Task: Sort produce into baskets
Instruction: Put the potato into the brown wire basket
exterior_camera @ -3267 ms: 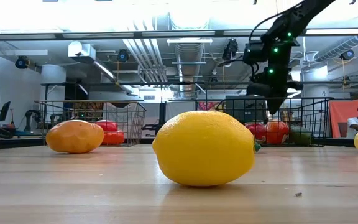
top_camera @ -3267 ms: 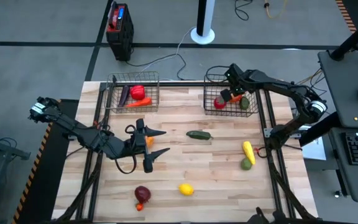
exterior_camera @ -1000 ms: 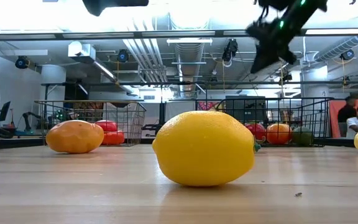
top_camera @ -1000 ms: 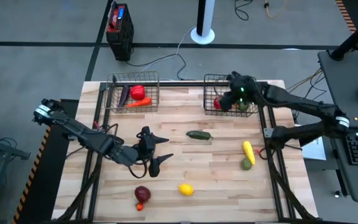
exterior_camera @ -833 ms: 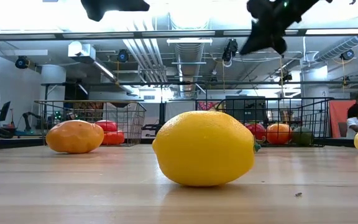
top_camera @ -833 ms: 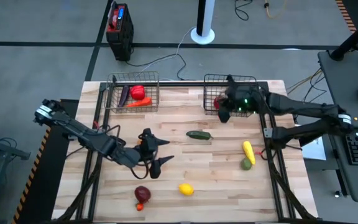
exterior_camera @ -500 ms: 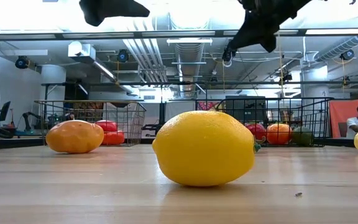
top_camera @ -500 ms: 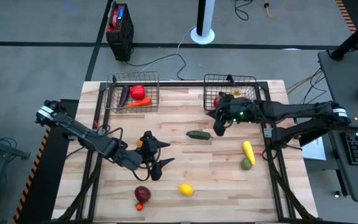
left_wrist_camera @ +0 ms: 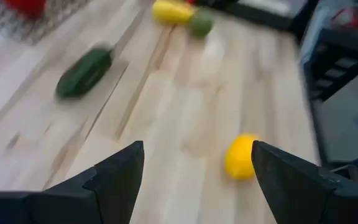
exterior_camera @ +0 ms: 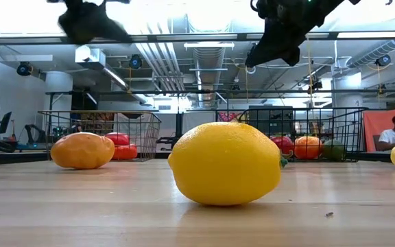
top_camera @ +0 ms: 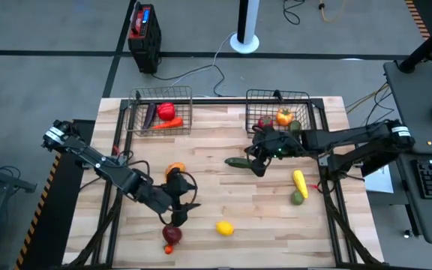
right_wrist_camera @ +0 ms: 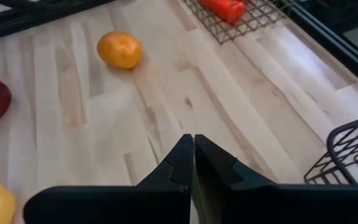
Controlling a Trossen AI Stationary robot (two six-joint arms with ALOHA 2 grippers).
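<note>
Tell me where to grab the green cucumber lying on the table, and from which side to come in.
Grip the cucumber across its narrow middle, coming straight down from above. It lies flat, long axis running left to right in the high view, so fingers likely fit best on its two long sides. The right gripper, shut, sits beside it and would need to open first.

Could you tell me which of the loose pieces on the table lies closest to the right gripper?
The dark green cucumber at mid-table: the right gripper hangs right beside it, while the lemon, orange and the others lie farther off.
</note>
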